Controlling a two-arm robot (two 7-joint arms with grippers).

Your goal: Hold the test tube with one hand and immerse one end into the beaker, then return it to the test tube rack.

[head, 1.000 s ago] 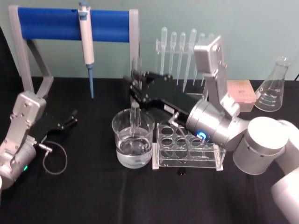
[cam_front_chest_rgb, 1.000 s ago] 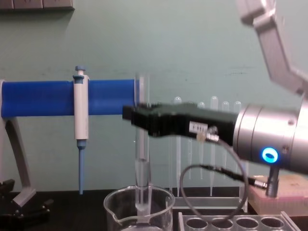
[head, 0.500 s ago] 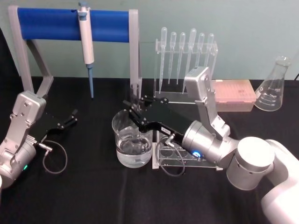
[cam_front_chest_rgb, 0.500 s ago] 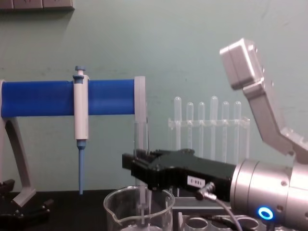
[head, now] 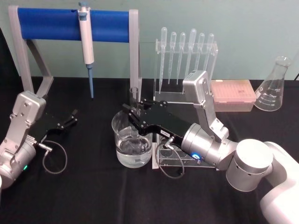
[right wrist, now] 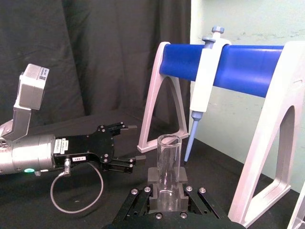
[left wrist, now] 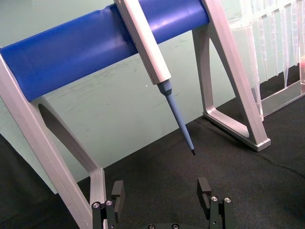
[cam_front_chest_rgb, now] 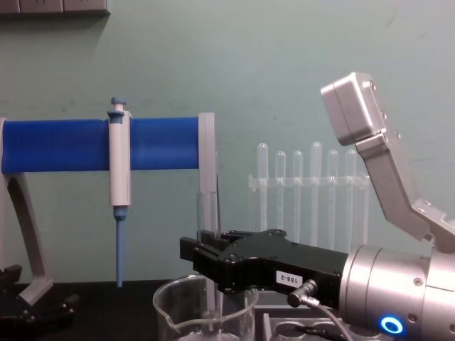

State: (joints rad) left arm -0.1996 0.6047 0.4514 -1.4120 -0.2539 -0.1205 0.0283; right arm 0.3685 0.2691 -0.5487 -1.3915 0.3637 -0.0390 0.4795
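My right gripper point(head: 134, 113) is shut on the test tube point(head: 134, 96), a clear glass tube held upright, rim up. Its lower end dips into the beaker point(head: 122, 140), which holds clear liquid. From the chest view the test tube point(cam_front_chest_rgb: 207, 213) rises above the black right gripper point(cam_front_chest_rgb: 203, 253) and runs down inside the beaker point(cam_front_chest_rgb: 176, 314). The right wrist view shows the test tube point(right wrist: 168, 164) clamped between the fingers point(right wrist: 151, 190). My left gripper point(head: 70, 119) rests open on the black cloth at the left, well apart from the glassware; it is also in the left wrist view point(left wrist: 161, 191).
A white-and-blue pipettor point(head: 86, 44) hangs on the blue-barred stand point(head: 46, 23) behind the beaker. A clear tube rack point(head: 157, 161) sits right of the beaker, under my right arm. Farther back are a pipette rack point(head: 187, 51), a pink box point(head: 233, 91) and a conical flask point(head: 274, 86).
My right gripper has come down with the test tube, sinking its lower end deeper into the beaker. The left arm has stayed still.
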